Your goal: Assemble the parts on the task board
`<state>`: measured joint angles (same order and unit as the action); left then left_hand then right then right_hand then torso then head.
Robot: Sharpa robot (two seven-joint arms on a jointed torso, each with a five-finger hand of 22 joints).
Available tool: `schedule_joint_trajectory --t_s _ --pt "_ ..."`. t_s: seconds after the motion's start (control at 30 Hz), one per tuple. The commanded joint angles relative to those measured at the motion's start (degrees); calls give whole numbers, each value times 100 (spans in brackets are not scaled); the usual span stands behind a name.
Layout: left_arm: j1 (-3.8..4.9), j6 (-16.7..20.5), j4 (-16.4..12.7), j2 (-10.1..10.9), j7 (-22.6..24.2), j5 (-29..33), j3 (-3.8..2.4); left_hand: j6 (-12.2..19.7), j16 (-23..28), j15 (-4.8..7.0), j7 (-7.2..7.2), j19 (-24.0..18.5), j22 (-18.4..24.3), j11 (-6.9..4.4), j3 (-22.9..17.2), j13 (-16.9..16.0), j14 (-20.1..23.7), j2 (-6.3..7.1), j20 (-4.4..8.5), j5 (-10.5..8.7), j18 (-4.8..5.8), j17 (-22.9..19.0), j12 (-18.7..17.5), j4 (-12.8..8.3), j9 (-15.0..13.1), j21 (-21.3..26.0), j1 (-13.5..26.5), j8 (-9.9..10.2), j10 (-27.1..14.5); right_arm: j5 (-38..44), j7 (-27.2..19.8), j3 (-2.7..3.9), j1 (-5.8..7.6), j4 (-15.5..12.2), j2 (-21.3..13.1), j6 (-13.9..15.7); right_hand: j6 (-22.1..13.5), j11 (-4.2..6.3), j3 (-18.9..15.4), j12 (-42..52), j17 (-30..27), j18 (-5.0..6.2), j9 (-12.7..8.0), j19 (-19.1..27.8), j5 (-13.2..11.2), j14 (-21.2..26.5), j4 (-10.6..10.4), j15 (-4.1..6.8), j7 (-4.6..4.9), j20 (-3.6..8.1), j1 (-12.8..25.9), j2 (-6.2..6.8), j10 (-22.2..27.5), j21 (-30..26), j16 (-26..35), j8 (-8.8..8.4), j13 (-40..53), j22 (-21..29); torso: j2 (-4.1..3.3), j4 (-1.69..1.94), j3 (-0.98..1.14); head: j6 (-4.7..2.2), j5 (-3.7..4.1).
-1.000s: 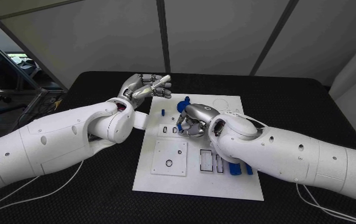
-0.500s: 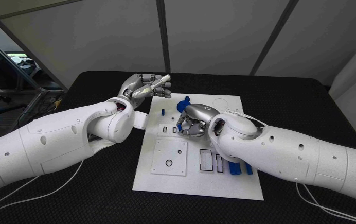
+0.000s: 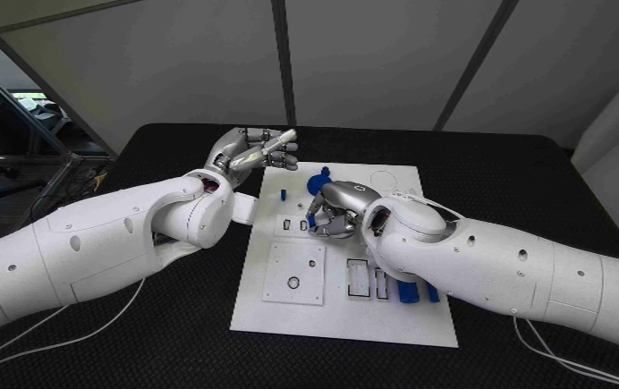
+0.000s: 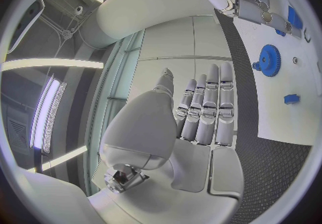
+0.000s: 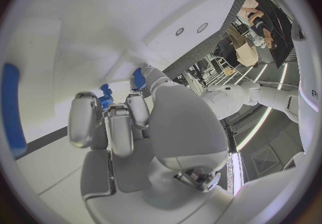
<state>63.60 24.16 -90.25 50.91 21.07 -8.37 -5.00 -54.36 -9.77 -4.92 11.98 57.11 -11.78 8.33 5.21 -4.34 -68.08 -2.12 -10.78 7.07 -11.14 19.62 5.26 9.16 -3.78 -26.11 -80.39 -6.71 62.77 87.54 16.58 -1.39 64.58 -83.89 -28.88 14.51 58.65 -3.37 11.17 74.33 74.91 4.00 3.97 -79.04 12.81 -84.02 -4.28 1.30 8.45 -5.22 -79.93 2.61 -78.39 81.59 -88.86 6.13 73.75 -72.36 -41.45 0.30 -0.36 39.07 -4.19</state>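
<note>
Parts (image 3: 408,292) partly hidden under right hand (image 3: 333,215) pinching one; left hand (image 3: 257,150) empty, fingers apart

The black surface (image 3: 516,174) carries the white task board (image 3: 348,317) at its middle, with white cables (image 3: 555,358) trailing on it beside the board's near corners.

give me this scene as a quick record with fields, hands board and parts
surface: black table
board: white task board, lying flat mid-table
left hand: raised off the board's far left corner, fingers held out nearly straight, holding nothing
right hand: down on the board's middle, fingertips pinching a small blue part
blue gear: flat on the board's far end
blue bars: on the board's near right part, beside the rectangular slots
small blue peg: near the board's left edge
</note>
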Motion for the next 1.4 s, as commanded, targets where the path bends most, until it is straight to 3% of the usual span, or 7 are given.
schedule_joint_trajectory --t_s 0.03,0.57,0.8,1.0,1.27,1.4 --pt "9 -28 0 -6 54 -11 -4 -36 32 -28 5 -26 -6 23 -2 -9 -3 -31 -33 -1 76 5 -21 -41 -2 -32 -30 38 33 26 87 -20 -19 30 -3 -172 -60 -13 32 -30 1202 -27 -8 20 -29 -527 4 -63 10 -25 17 49 39 -29 23 -44 -19 9 -2 -1 1 3 3" --pt "9 -48 4 -13 33 -11 -4 -37 38 -28 6 -28 -7 24 -4 -9 -2 -36 -34 -1 77 11 -24 -46 -1 -34 -37 40 33 26 94 -21 -20 31 1 -126 -207 -66 54 -112 1192 -20 -10 36 -54 -524 5 -111 63 -75 104 144 128 -46 28 -100 -99 33 -2 -2 2 7 -6" --pt "9 -42 5 -14 32 -11 -4 -37 38 -28 6 -28 -7 24 -4 -9 -2 -36 -34 -1 77 11 -24 -46 -1 -34 -37 40 33 26 96 -21 -20 19 -3 11 -487 -119 33 -447 1188 -8 -15 77 -77 -522 -18 -158 115 -121 210 270 447 -84 31 -174 -440 91 -1 -3 2 2 -3" --pt "8 -34 5 -18 30 -11 -4 -35 43 -29 8 -30 -8 25 -4 -9 -3 -38 -34 -1 77 16 -27 -52 -1 -35 -42 44 33 23 35 -21 -22 4 -8 265 -918 -197 -4 -696 1209 15 -17 157 0 -526 -118 -225 199 -180 286 457 758 -155 22 -194 -726 205 2 0 2 -6 3" --pt "8 -22 10 -19 30 -11 -4 -35 45 -29 9 -31 -8 26 -5 -9 -2 -40 -34 -1 77 18 -28 -53 -1 -36 -44 45 33 -14 -260 -20 -32 -82 -69 873 -996 -210 -17 -643 1203 17 4 160 67 -523 -207 -241 210 -201 256 566 752 -162 25 -100 -723 209 4 -4 4 -13 -9" --pt "8 20 32 -13 -38 -37 -4 -35 46 -29 9 -32 -9 26 -5 -9 -3 -41 -34 -2 77 19 -28 -54 -1 -36 -45 45 33 -202 -712 -19 -43 -215 -196 1226 -1013 -210 -27 -598 1169 25 12 179 84 -514 -264 -243 209 -206 232 609 726 -181 41 -43 -704 241 12 -6 8 -16 -19"
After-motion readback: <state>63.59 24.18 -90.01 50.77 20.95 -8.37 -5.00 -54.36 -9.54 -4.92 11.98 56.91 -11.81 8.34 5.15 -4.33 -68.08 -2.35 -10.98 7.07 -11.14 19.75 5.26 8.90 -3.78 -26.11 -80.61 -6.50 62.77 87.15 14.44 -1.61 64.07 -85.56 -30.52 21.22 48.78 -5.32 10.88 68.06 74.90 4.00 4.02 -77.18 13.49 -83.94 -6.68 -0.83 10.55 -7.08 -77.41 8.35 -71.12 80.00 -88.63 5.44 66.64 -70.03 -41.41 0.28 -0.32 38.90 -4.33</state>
